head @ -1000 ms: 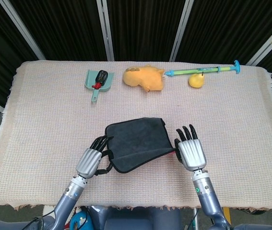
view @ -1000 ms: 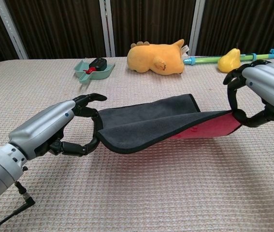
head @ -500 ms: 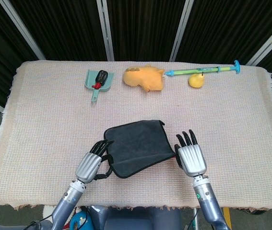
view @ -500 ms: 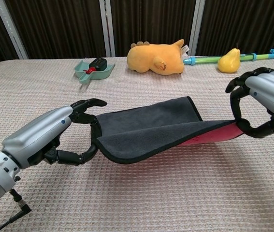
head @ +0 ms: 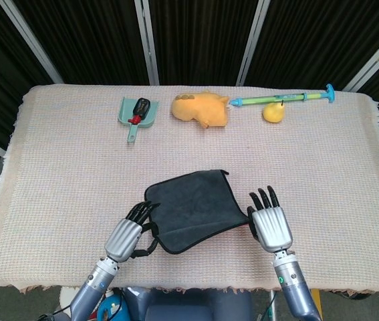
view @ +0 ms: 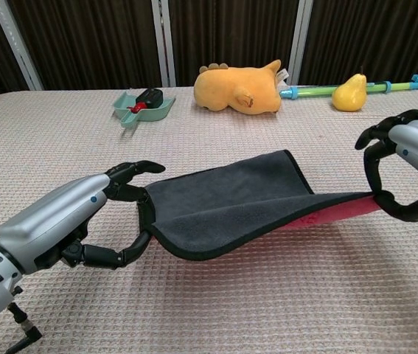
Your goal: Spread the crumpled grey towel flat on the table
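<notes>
Nearest, 2 hands flank the grey towel (view: 231, 203): left hand (view: 83, 221) pinches its left edge between thumb and fingers, right hand (view: 408, 173) grasps the right corner, where a red underside shows. Towel: a single layer, stretched between them, near edge lifted, far edge resting on the table (head: 62, 167). Advised handling: keep even tension and lower together, so the towel lies flat rather than bunches. Beyond the towel, well apart: dustpan (head: 134, 112), plush toy (head: 200, 108), pear (head: 273, 112).
</notes>
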Controlling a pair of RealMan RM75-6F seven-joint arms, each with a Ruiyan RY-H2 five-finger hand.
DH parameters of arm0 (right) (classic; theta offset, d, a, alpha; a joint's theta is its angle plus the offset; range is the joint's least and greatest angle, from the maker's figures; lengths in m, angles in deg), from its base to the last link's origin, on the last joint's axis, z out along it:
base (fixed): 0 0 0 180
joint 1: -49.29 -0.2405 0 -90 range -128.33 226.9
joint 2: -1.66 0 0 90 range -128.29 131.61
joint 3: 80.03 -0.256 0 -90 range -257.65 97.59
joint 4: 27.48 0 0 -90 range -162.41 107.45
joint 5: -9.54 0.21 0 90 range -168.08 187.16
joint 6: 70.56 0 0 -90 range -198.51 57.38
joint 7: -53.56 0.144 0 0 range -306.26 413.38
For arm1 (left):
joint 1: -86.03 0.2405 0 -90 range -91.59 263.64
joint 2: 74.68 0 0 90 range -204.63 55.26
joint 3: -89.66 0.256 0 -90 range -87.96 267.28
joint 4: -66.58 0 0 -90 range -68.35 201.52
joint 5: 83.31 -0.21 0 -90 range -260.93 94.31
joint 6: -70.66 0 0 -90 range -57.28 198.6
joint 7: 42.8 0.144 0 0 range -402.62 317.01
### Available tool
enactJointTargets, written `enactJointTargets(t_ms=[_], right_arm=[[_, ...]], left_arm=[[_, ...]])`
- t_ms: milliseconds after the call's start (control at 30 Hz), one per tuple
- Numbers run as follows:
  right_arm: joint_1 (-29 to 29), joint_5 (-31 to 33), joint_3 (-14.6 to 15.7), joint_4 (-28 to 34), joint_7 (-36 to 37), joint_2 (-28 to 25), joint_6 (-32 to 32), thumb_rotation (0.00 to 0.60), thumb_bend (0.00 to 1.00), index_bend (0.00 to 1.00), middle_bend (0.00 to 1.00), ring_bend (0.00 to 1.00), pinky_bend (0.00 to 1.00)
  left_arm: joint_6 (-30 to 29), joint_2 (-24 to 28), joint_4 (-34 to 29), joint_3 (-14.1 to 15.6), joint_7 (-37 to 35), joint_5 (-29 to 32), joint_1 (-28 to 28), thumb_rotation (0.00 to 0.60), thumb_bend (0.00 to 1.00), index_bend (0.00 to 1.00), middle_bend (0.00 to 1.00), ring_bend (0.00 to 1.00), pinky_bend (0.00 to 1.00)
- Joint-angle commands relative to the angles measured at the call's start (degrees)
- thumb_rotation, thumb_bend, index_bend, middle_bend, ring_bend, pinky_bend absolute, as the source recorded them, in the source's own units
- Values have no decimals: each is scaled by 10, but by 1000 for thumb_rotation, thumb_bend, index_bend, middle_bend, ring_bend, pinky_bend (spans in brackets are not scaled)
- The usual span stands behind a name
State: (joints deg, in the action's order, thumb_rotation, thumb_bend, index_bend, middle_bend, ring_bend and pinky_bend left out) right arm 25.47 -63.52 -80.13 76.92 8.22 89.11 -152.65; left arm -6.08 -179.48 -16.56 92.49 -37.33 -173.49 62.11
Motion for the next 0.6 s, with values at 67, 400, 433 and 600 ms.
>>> enactJointTargets(t_ms=[67, 400, 433, 600], right_arm=[[5, -6, 3, 2, 0, -3, 1, 600, 546, 674, 220, 124, 69], [19, -10, 10, 0, 1, -4, 10, 600, 545, 674, 220, 124, 70], [21, -8, 12, -2, 0, -5, 12, 600, 545, 674, 220, 125, 70], [26, -7, 14, -1, -6, -7, 19, 600, 545, 674, 220, 114, 70]], left_arm=[[0, -1, -2, 2, 1, -5, 3, 600, 441, 519, 63, 0, 74], [3, -1, -7, 10, 8, -15, 11, 600, 441, 515, 60, 0, 74], [5, -1, -7, 13, 9, -16, 12, 600, 441, 514, 60, 0, 74], [13, -1, -6, 19, 14, -21, 14, 600, 441, 508, 57, 0, 74]])
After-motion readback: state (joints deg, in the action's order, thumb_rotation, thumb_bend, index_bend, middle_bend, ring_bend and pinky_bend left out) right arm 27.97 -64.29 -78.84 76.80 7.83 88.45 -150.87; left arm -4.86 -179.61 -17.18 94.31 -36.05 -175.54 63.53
